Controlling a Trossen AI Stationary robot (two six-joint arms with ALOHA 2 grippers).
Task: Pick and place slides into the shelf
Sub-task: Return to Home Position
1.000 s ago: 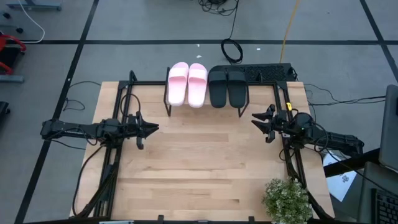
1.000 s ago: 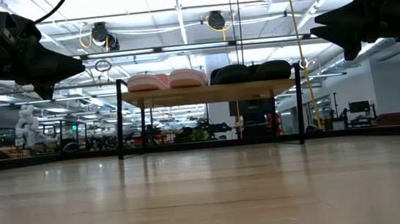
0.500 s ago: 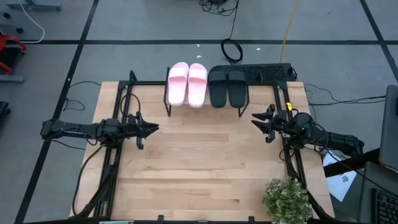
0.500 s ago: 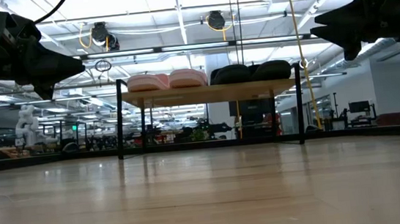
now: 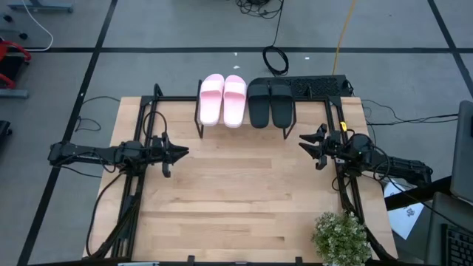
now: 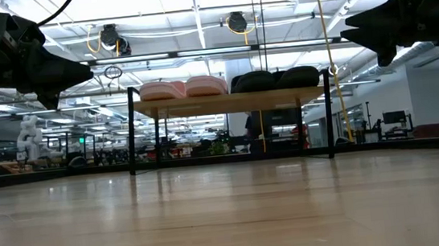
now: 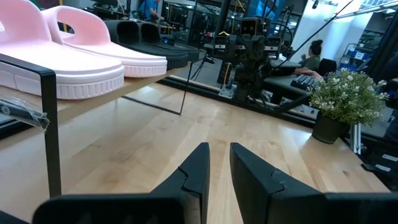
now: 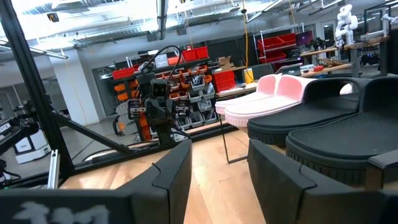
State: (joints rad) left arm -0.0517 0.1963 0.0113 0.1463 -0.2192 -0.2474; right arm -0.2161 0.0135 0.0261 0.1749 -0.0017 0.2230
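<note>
All the slides sit side by side on the shelf (image 6: 230,102) at the table's far edge, soles down on its wooden top. The pale pink pair (image 5: 223,100) is toward the left and the black pair (image 5: 270,103) toward the right. My left gripper (image 5: 181,152) hovers above the table's left side, pointing right, with a narrow gap between its fingers (image 7: 219,163). My right gripper (image 5: 304,144) hovers at the right side, pointing left, open (image 8: 219,168). Both are well short of the shelf and hold nothing.
A potted plant (image 5: 341,238) stands at the table's near right corner. Black frame rails (image 5: 137,185) run along both table sides. A black textured mat lies behind the shelf. Bare wood (image 5: 244,192) spreads between the arms. A person (image 7: 316,50) sits in the room beyond.
</note>
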